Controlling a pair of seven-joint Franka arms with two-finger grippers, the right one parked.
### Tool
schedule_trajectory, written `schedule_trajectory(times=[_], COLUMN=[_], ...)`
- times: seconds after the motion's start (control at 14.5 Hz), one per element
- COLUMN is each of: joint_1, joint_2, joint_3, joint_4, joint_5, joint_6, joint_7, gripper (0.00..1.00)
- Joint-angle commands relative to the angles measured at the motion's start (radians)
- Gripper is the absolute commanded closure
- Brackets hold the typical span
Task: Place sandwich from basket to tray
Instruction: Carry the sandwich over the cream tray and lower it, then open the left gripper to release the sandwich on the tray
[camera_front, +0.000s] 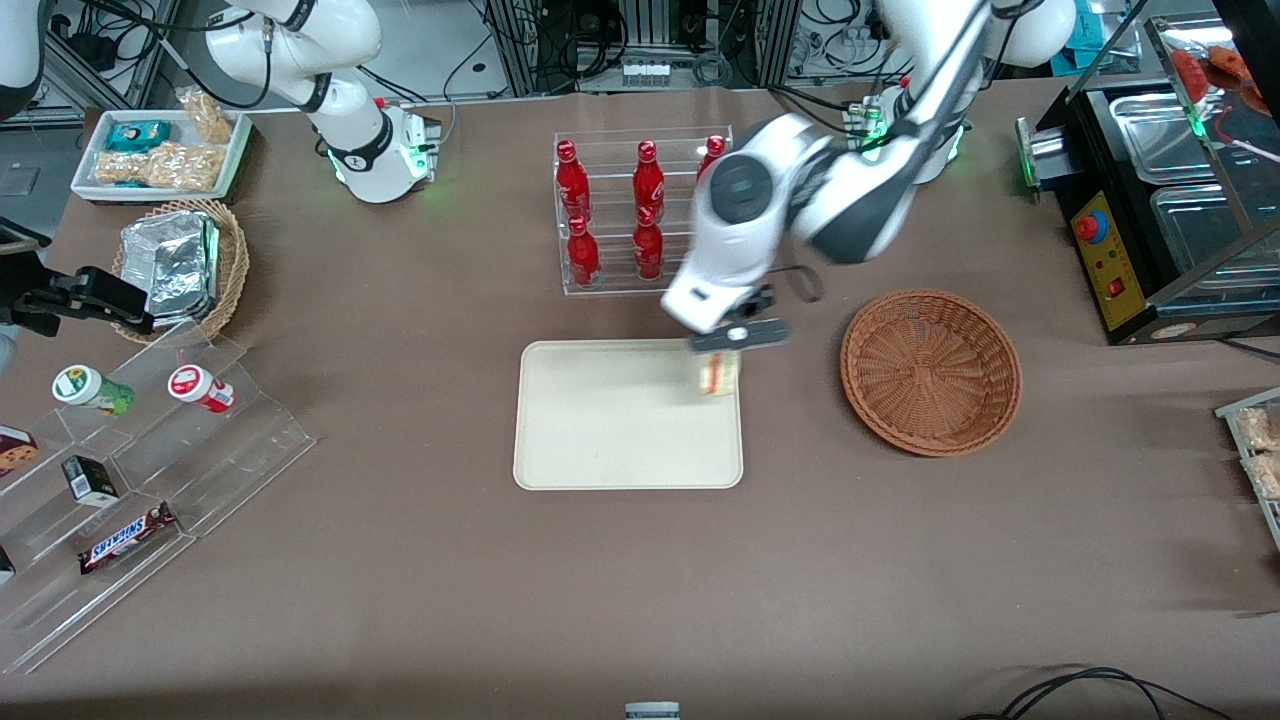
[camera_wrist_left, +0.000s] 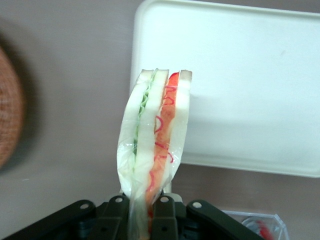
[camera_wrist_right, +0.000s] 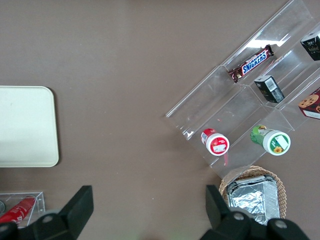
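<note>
Table (camera_front: 420, 560): tray (camera_front: 600, 430), basket (camera_front: 931, 371).

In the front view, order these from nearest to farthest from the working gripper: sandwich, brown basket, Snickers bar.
Gripper over the tray edge.
1. Sandwich, in its fingers.
2. Basket, toward the working arm's end.
3. Snickers bar, toward the parked arm's end.

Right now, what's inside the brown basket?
Nothing shows inside the basket: its woven bottom is bare in the front view. The sandwich is out, held by the gripper over the tray's edge nearest the basket. It isn't touching the tray.
</note>
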Motion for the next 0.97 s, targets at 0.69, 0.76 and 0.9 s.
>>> schedule_trajectory(times=[0.69, 0.76, 0.9], joint_1=[-0.1, -0.1, -0.098], joint_2=[0.329, 0.334, 0.341], joint_3=[-0.008, -0.009, -0.009], joint_4=[0.284, 0.284, 0.284], joint_5=[0.086, 0.086, 0.086], joint_6=[0.147, 0.159, 0.159], joint_7=[-0.151, -0.151, -0.145], gripper=[0.87, 0.84, 0.55])
